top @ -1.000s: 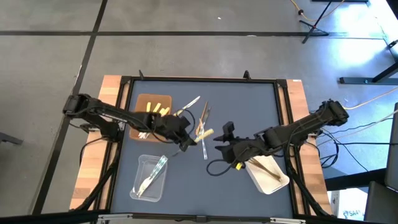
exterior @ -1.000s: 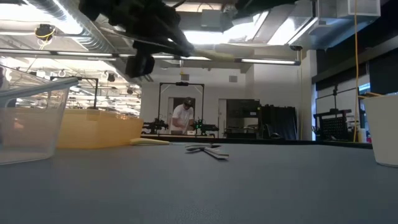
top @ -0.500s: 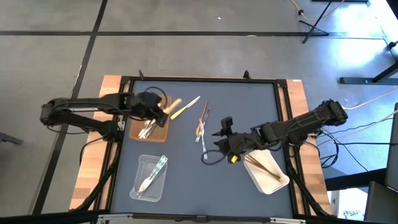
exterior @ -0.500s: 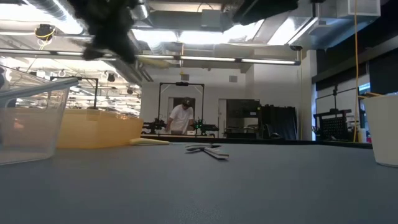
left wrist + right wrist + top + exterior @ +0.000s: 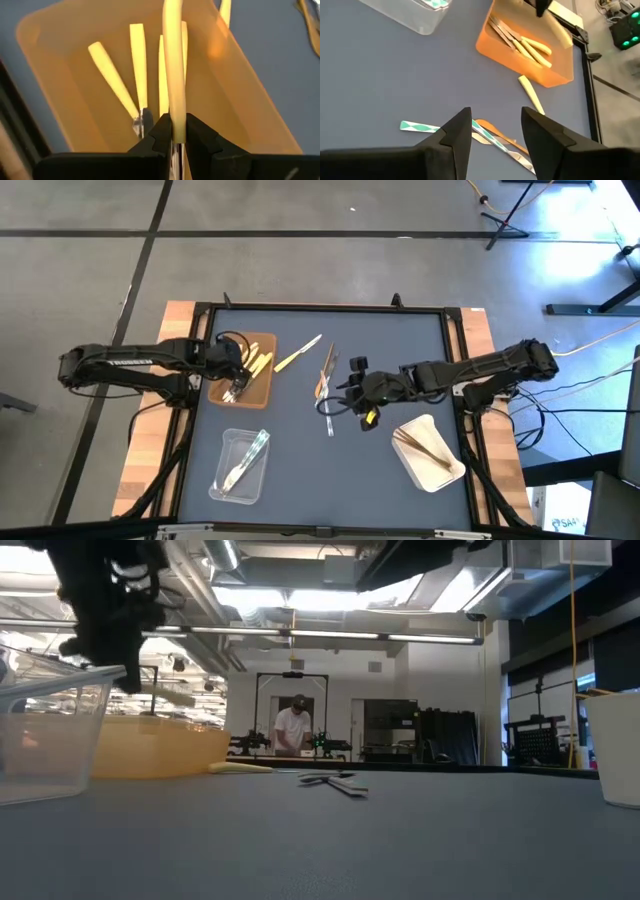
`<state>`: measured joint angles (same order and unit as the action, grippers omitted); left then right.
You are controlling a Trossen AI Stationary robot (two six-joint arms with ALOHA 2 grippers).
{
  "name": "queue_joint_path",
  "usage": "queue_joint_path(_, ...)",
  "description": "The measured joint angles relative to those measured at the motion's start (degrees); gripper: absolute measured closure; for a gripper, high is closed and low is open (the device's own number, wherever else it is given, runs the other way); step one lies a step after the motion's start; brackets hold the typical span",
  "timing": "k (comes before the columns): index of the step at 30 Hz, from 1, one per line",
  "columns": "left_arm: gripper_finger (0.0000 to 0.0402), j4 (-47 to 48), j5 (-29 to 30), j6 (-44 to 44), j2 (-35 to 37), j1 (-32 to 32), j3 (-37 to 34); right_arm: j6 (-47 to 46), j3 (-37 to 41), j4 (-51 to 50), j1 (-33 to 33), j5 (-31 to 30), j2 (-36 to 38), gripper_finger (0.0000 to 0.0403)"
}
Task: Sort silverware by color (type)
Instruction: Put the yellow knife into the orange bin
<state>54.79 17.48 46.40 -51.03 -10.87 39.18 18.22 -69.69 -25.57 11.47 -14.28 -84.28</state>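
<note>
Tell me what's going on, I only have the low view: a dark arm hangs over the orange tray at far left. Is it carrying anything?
Observer: Yes. The left claw is shut on a pale yellow utensil, held over the brown tray.
Operator: Is that tray still bare?
Observer: No. Several yellow pieces already lie in it.
Operator: Where's the other arm? I can't pick it out.
Observer: The right claw is open at mid-table, beside the loose utensils lying on the mat.
Operator: Anything sorted elsewhere?
Observer: The clear tray holds teal-and-white utensils, and the white tray holds wooden ones.
</note>
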Motion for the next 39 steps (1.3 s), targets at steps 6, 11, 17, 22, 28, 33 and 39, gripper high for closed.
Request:
queue_joint_path(6, 0.037, -11.3, 1.06, 0.05, -0.04, 0.0, -7.45, 0.0, 0.0, 2.15, -2.01, 0.04, -0.47, 0.0242)
queue_joint_path(11, 0.0371, -17.09, 3.34, 0.08, -0.07, 0.0, -12.17, 0.02, 0.0, 3.2, -3.02, 0.05, -1.84, 0.0242)
queue_joint_path(17, 0.0367, -22.14, 4.55, 0.12, -0.07, 0.0, -16.58, 0.19, 0.0, 5.1, -3.28, 0.6, -5.09, 0.0243)
queue_joint_path(22, 0.0369, -22.55, 4.55, 1.63, -0.04, 0.0, -19.61, 0.48, 0.0, 5.57, -3.28, 0.65, -7.62, 0.0242)
queue_joint_path(28, 0.0362, -22.56, 4.64, 3.53, -0.07, 0.0, -21.95, 1.72, 0.0, 6.19, -3.4, 0.37, -9.79, 0.0243)
queue_joint_path(33, 0.0361, -22.67, 4.63, 3.59, -0.07, 0.0, -21.97, 1.83, 0.0, 6.08, -4.79, 0.44, -11.47, 0.0243)
queue_joint_path(39, 0.036, -22.83, 4.43, 3.57, -0.07, 0.0, -21.97, 1.92, 0.0, 6.03, -8.63, 4.31, -13.7, 0.0243)
